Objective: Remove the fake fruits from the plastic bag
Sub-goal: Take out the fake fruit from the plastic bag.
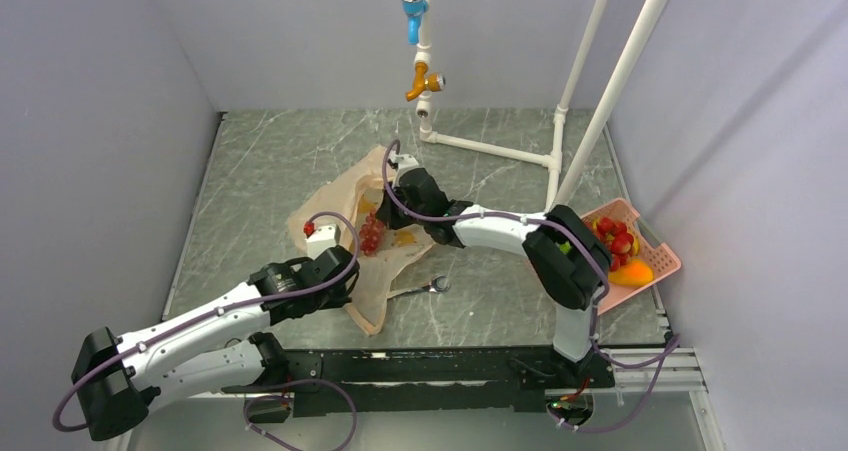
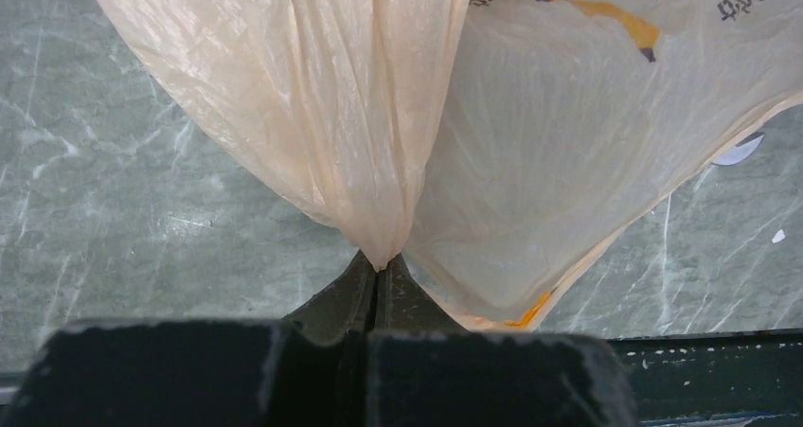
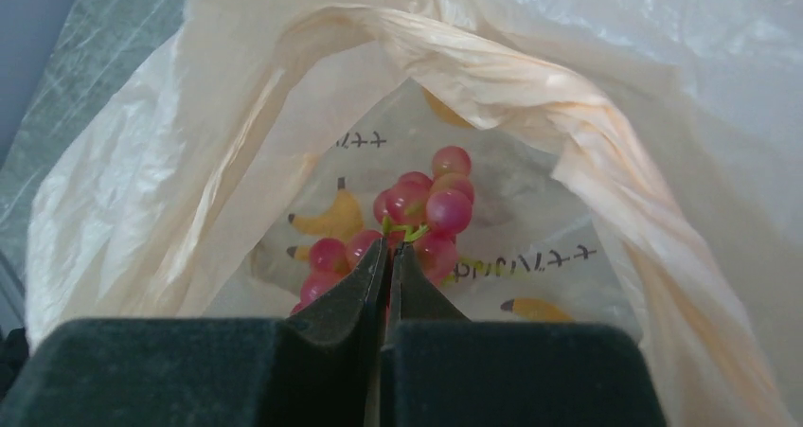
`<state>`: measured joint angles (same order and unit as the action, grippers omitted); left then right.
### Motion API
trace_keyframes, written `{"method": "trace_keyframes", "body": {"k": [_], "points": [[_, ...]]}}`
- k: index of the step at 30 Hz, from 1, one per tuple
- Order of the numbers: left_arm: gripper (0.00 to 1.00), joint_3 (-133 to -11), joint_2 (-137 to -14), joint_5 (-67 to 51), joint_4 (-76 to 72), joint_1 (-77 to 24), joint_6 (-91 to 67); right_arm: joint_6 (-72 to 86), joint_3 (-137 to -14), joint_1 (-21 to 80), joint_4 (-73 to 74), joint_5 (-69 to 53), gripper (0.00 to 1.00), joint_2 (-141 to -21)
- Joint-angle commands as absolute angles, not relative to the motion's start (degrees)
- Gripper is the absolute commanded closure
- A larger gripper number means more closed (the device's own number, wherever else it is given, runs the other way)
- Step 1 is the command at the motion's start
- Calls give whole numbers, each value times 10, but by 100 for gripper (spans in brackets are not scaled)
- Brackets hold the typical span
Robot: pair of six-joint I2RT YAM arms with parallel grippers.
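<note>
Plastic bag, translucent peach-orange and printed with bananas and dark lettering, lies crumpled near the middle of the marbled green surface. Its long axis runs roughly far to near, slanting a little leftward at the near end. In the right wrist view the mouth gapes toward the camera, its rim rolled into a thick fold.

Inside the bag lies the grape bunch, pinkish red, its long axis roughly along that of the bag. No other fruit can be made out in the bag.

Right gripper reaches into the mouth, fingers pressed together on the bunch's green stem. Left gripper, at the bag's left side, is closed on a gathered pleat of the film, which fans out from the fingertips.

Near the surface's right edge stands a pink slotted basket holding red strawberries, a yellow-orange fruit and some green items too small to tell. A metal wrench lies just beside the bag's near right edge. At the far side stands a white pipe frame carrying a blue valve above an orange valve.
</note>
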<state>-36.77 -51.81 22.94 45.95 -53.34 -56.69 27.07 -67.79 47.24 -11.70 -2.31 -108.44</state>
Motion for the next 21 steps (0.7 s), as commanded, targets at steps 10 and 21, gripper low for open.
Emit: {"method": "trace_keyframes", "body": {"k": [10, 21], "points": [[100, -382, -546, 239, 423, -534, -580, 274, -647, 471, -109, -77, 100, -892], [100, -462, -626, 257, 461, -456, -508, 231, -653, 467, -10, -6, 100, -744]]}}
